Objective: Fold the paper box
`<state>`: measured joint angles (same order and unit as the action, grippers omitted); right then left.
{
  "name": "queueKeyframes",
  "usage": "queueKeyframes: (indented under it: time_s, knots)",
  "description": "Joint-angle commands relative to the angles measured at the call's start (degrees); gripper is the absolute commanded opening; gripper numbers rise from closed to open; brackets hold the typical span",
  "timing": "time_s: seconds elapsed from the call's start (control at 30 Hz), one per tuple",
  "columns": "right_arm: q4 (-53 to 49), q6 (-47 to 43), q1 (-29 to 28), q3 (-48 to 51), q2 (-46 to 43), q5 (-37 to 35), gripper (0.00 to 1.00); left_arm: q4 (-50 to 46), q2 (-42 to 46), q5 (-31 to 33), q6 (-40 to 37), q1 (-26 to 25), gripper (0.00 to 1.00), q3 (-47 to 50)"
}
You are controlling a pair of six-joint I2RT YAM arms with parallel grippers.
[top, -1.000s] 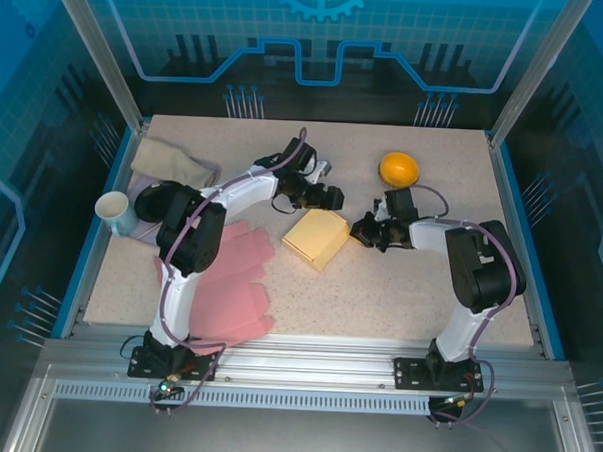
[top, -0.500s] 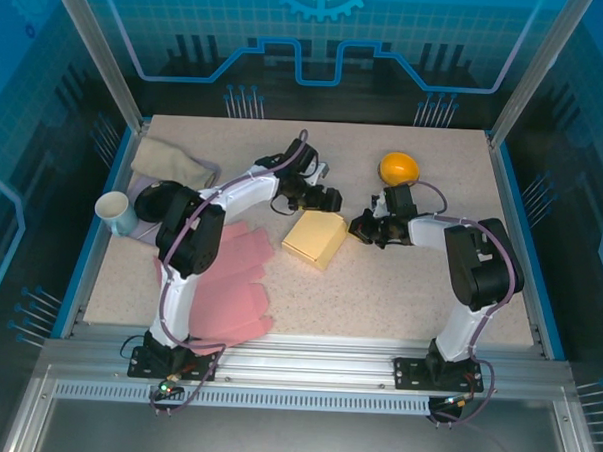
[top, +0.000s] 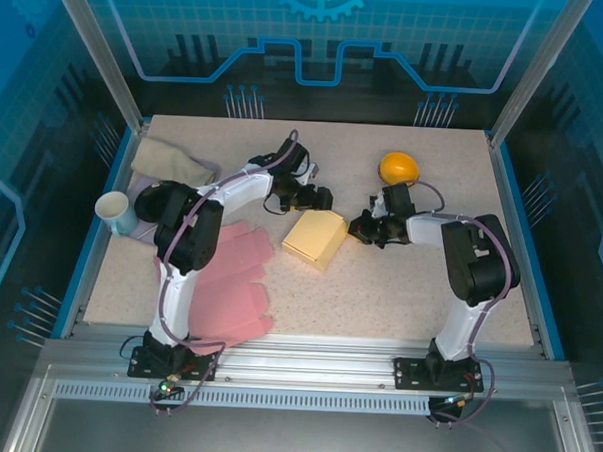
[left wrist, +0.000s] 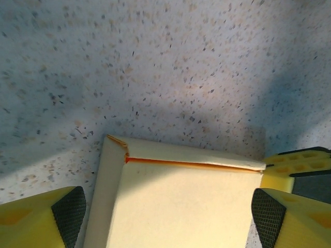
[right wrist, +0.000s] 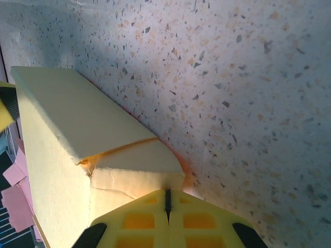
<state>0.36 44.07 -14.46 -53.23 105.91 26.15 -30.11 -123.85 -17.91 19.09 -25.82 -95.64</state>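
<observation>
Left gripper (top: pixel 318 199) backs off slightly, fingers wide astride the pale yellow paper box (top: pixel 316 238); right gripper (top: pixel 355 227), fingers shut, has crept onto its end flap (right wrist: pixel 138 174), likely pressing it closed.

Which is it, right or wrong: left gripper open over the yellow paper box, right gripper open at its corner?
Wrong in one respect: the right gripper is shut at a corner of the yellow paper box, as the right wrist view shows. The left gripper is open over it.
</observation>
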Motion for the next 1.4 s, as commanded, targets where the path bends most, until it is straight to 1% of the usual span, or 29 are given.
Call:
queueKeyframes:
  time_s: [0.0,0.1,0.3,0.47,0.53,0.67,0.73,0.87,0.97,1.07,1.2,1.27,1.37]
  knots:
    - [-0.1,-1.8,0.2,-2.0,1.5,2.3,0.00,-0.1,-2.5,-2.9,0.9,-1.9,0.87,-3.0]
    - [1.9,-2.3,-0.1,-2.7,2.7,4.5,0.00,-1.2,-4.2,-3.4,0.8,-4.1,0.87,-5.5]
    - [6.8,-1.5,-2.0,-5.2,5.4,9.9,0.00,0.1,-5.7,-5.6,2.2,-8.4,0.87,-7.2]
    - [6.4,-2.0,-2.3,-6.1,4.5,8.6,0.00,0.2,-5.2,-6.9,3.7,-9.9,0.87,-7.8]
    - [6.2,-1.6,-1.5,-5.9,4.1,8.4,0.00,-1.4,-5.0,-5.6,3.5,-9.6,0.87,-8.5]
    - [1.6,-2.5,0.5,-5.4,3.0,6.6,0.00,-5.1,-3.7,-0.3,2.9,-7.8,0.88,-8.7]
    - [-1.4,-3.9,1.3,-4.7,1.6,5.1,0.00,-5.0,-1.7,1.3,3.5,-5.6,0.88,-6.7]
    - [-8.3,-7.7,2.3,-2.8,-1.8,1.2,0.00,-5.3,3.0,1.0,6.0,0.4,0.91,-2.4]
    - [-11.9,-9.5,2.4,-0.8,-4.4,0.2,0.00,-5.4,7.9,2.3,6.0,3.0,0.92,1.6]
    - [-13.8,-9.8,2.0,2.2,-7.9,0.3,0.00,-4.9,13.4,3.5,6.1,3.4,0.93,7.4]
    - [-15.3,-8.9,-1.1,6.5,-12.7,-0.5,0.00,2.4,19.2,-0.8,8.8,2.3,0.92,19.8]
    - [-13.7,-6.1,-3.4,8.9,-15.0,-0.8,0.00,3.9,20.3,-0.2,9.4,1.4,0.92,23.7]
    - [-9.5,0.1,-7.8,12.6,-17.4,-2.2,0.00,5.4,20.4,0.2,10.1,0.1,0.92,26.4]
